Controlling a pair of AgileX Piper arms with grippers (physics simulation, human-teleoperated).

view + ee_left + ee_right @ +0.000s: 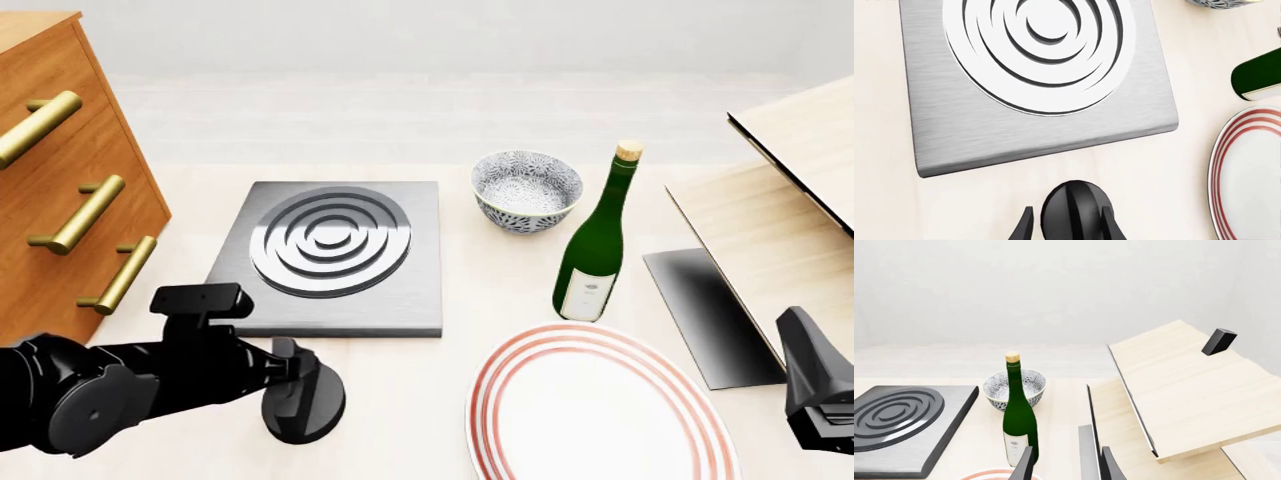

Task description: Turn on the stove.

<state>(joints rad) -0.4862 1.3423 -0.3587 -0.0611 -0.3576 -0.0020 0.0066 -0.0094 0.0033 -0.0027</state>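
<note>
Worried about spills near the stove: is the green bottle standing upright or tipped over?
Upright. The green bottle stands on its base with the cork on top, beside the bowl; the right wrist view shows it vertical too.

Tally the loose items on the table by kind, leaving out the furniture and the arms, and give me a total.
Stove: 1
Knob: 1, with the left claw straddling it
Bowl: 1
Bottle: 1
Plate: 1
Total: 5
</note>
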